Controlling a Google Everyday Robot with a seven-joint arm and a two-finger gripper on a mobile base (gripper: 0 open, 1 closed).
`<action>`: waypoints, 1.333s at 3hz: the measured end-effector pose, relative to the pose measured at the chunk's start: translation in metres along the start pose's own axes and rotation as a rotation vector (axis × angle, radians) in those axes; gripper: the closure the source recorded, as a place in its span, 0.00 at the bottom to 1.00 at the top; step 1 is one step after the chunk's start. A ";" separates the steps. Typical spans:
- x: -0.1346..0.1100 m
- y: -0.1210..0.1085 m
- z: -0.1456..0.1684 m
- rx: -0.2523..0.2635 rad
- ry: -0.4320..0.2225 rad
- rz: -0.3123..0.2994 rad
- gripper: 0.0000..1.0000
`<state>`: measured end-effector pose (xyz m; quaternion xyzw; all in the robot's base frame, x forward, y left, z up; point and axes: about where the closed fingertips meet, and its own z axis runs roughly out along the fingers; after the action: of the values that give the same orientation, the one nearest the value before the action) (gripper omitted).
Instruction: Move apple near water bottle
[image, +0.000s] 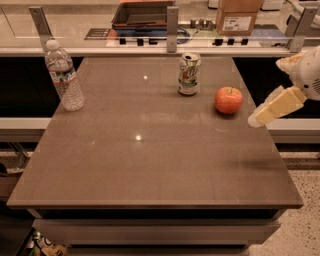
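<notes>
The red-orange apple (228, 100) sits on the brown table (150, 165) at the right, just right of a green-and-white soda can (189, 74). The clear water bottle (63, 75) with a white cap stands upright at the table's far left. The gripper (272, 110) comes in from the right edge, its pale fingers (280, 103) pointing down-left, hovering over the table's right edge a little right of the apple and not touching it. It holds nothing.
A counter runs behind the table with a cardboard box (237, 15), a dark tray (142, 12) and metal posts (172, 27). The floor shows at the lower right (305, 235).
</notes>
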<state>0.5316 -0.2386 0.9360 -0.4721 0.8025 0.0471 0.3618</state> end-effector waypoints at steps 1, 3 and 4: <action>0.009 -0.016 0.017 0.010 -0.086 0.057 0.00; 0.003 -0.042 0.055 -0.035 -0.271 0.120 0.00; -0.004 -0.043 0.071 -0.073 -0.323 0.136 0.00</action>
<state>0.6052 -0.2299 0.8974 -0.4159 0.7617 0.1759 0.4647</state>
